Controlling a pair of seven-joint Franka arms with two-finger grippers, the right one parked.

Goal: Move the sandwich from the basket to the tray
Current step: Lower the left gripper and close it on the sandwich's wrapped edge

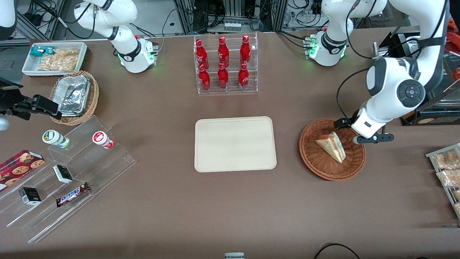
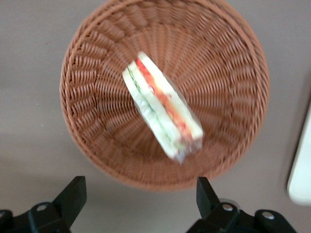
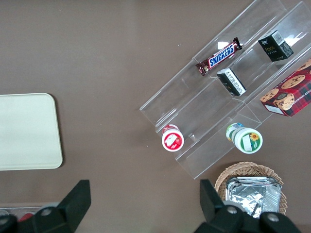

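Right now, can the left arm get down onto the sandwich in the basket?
Probably yes. The gripper hangs open above the reddish-brown wicker basket, and the sandwich lies uncovered in it with nothing over it.

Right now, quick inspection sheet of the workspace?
Surface: brown table.
Job's things: sandwich lies in basket; tray bare.
Clutter: bottle rack, snack stand, foil basket, white bin, toward parked arm's end.
Grippers: gripper open, above basket's rim, holding nothing.
Cables: cable at table's near edge.
Surroundings: packets rack at working arm's end.
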